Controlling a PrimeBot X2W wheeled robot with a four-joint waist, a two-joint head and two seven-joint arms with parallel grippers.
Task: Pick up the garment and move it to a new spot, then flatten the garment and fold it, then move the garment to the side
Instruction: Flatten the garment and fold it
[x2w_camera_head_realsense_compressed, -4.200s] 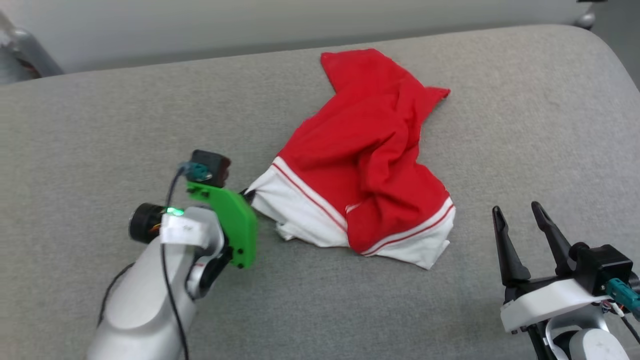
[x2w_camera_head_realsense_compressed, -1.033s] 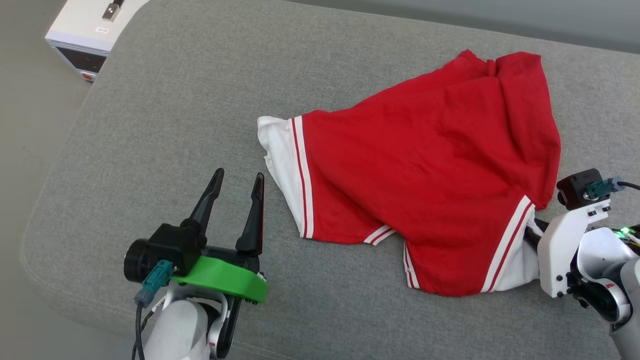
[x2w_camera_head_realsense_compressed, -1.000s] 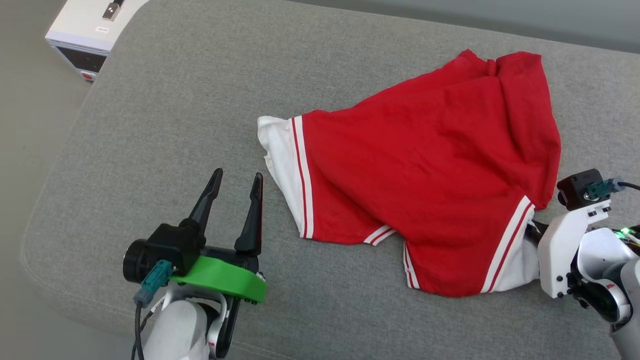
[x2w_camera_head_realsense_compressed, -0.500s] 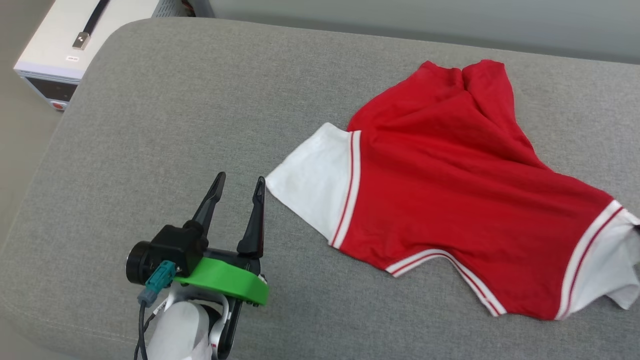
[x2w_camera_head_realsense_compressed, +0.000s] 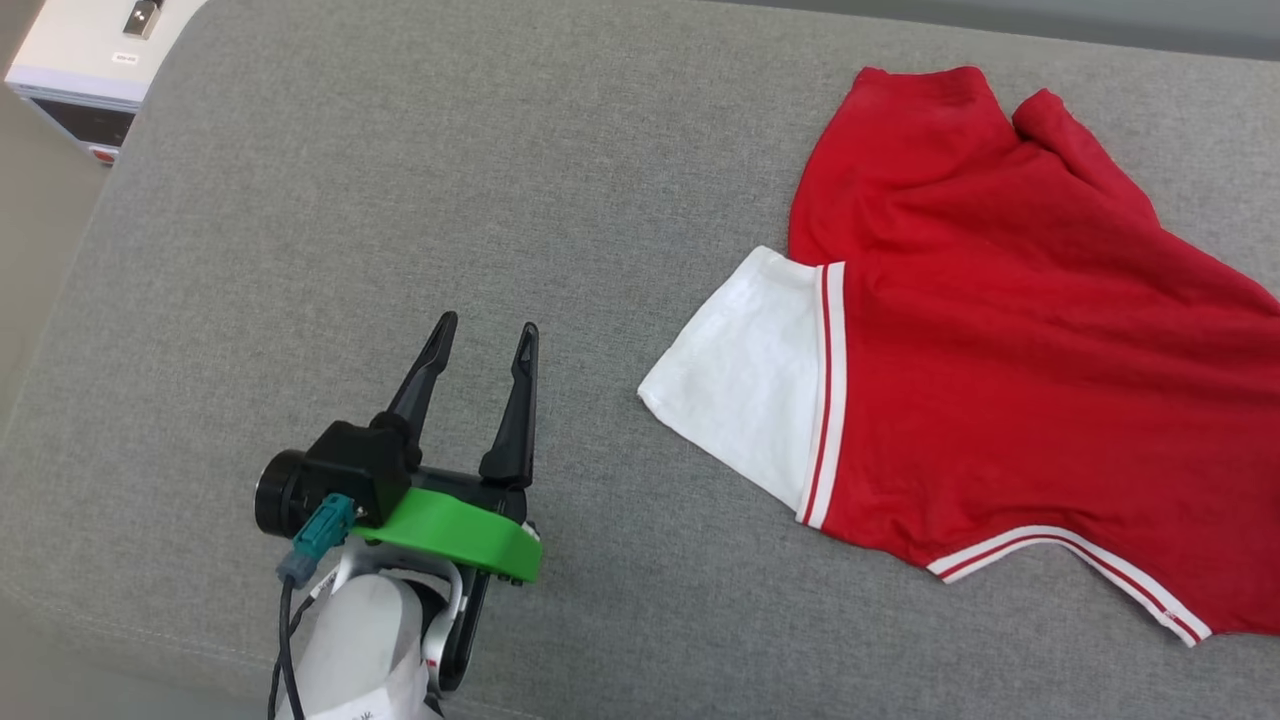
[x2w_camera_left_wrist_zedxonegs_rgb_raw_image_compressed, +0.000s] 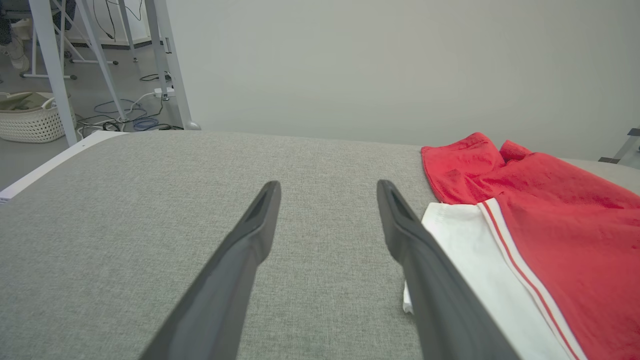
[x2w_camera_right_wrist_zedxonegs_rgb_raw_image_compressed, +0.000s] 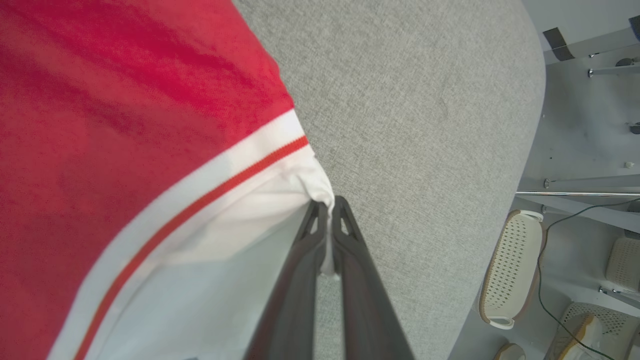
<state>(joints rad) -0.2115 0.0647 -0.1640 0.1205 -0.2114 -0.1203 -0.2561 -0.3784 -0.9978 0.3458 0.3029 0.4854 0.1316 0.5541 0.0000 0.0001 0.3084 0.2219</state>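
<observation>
**Q:** Where does the garment lie, and what holds it?

**A:** Head view: the garment (x2w_camera_head_realsense_compressed: 1000, 330) lies spread on the grey table (x2w_camera_head_realsense_compressed: 400, 200), toward the robot's right, with no lettering showing. Right wrist view: the right gripper (x2w_camera_right_wrist_zedxonegs_rgb_raw_image_compressed: 330, 204) is clamped on the very hem of 1 white sleeve (x2w_camera_right_wrist_zedxonegs_rgb_raw_image_compressed: 225, 220), and only its tips bite. The left gripper (x2w_camera_head_realsense_compressed: 487, 325) stands spread and empty, near the other sleeve (x2w_camera_head_realsense_compressed: 745, 390) but apart from it.

**Q:** What should you watch for?

**A:** 3 risks, as a judgement.
- (a) So thin a bite may slip if you pull hard against the cloth's drag.
- (b) With 1 corner held, a pull is likely to stretch the shirt askew rather than flat.
- (c) The table's rounded edge (x2w_camera_right_wrist_zedxonegs_rgb_raw_image_compressed: 520, 150) lies near the held sleeve, so hauling further that way could slide cloth over it.
</observation>
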